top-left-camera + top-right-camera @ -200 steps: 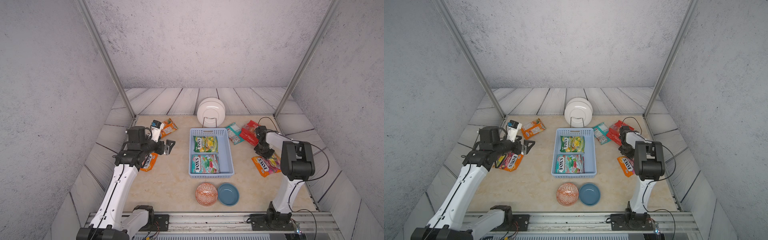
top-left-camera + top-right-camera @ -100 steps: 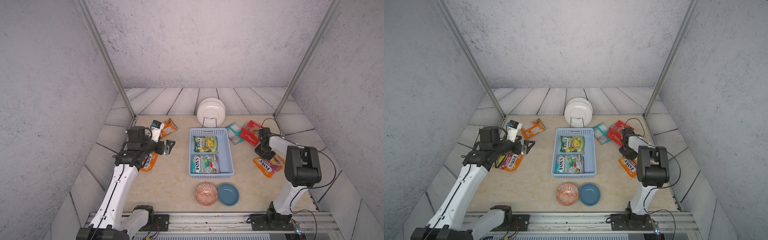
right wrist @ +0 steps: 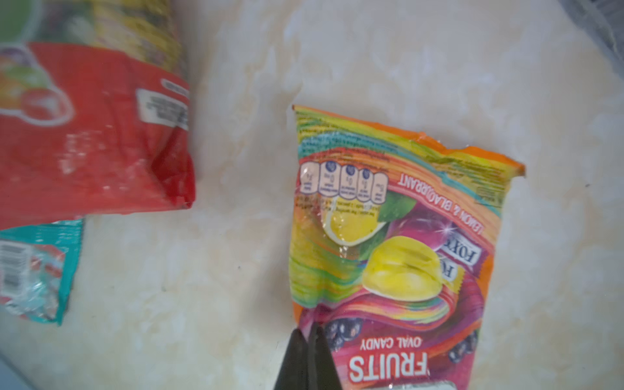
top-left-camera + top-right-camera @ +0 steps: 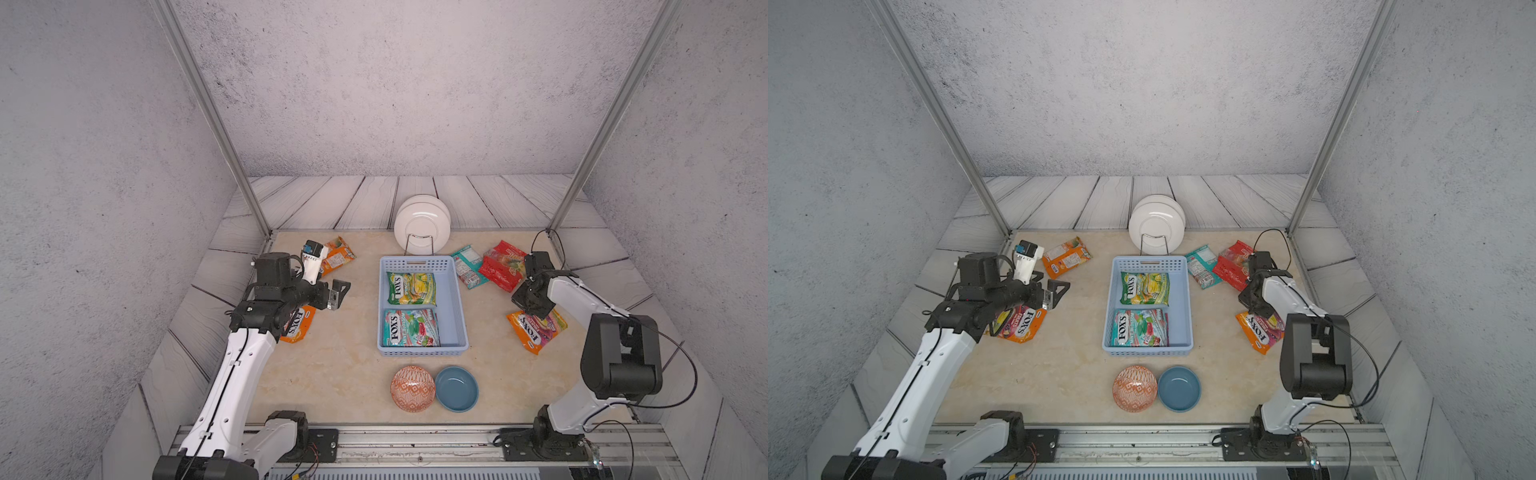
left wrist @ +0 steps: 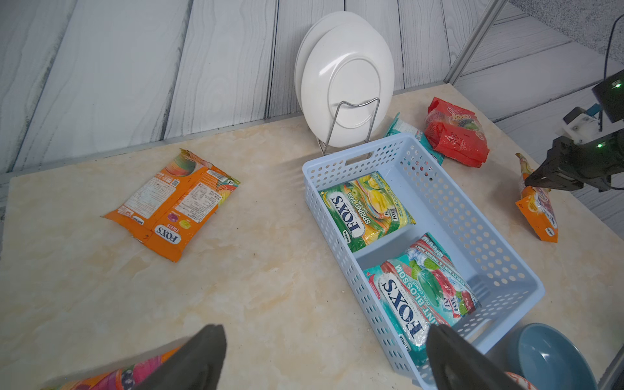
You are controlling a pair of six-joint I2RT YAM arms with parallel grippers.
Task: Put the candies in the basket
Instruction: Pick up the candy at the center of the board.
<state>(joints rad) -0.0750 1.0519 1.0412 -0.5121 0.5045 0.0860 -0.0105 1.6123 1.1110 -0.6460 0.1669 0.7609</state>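
right pincer: clamped on fruits bag edge | left pincer: wide open, empty | risk: thin glossy pinch may slip at lift

Both top views are evenly and brightly lit from above; only soft shadows are cast beside the basket. The left wrist view is rendered sharp. The right wrist view is blurred, most at the red bag; glare is caught on the orange bag.
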